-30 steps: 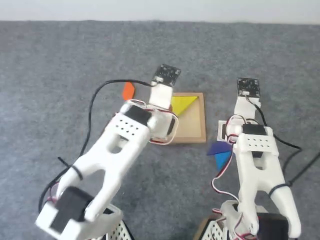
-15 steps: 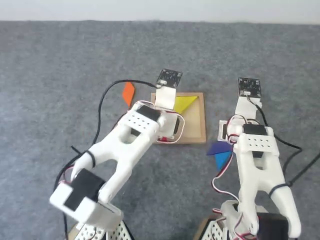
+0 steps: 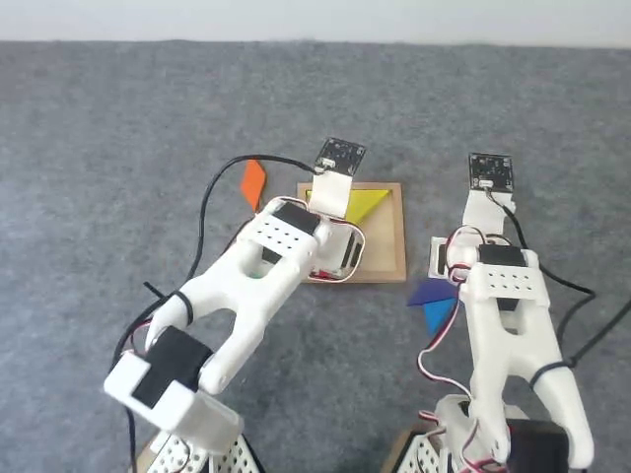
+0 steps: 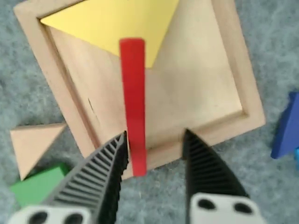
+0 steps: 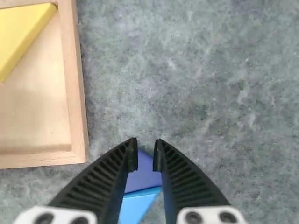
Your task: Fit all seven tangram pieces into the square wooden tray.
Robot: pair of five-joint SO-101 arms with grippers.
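L gripper (image 4: 154,137): wide, red piece (image 4: 133,93) on edge btwn my fingers (image 4: 105,168), unclamped.
Do: tip it flat into tray (image 4: 238,60) ahead of tips, beside yellow triangle (image 4: 112,18).

Yellow triangle (image 4: 107,21), red piece (image 4: 134,107), orange piece (image 3: 253,181), blue pieces (image 3: 432,293) (one darker, one lighter), pale wooden tray (image 4: 238,60).
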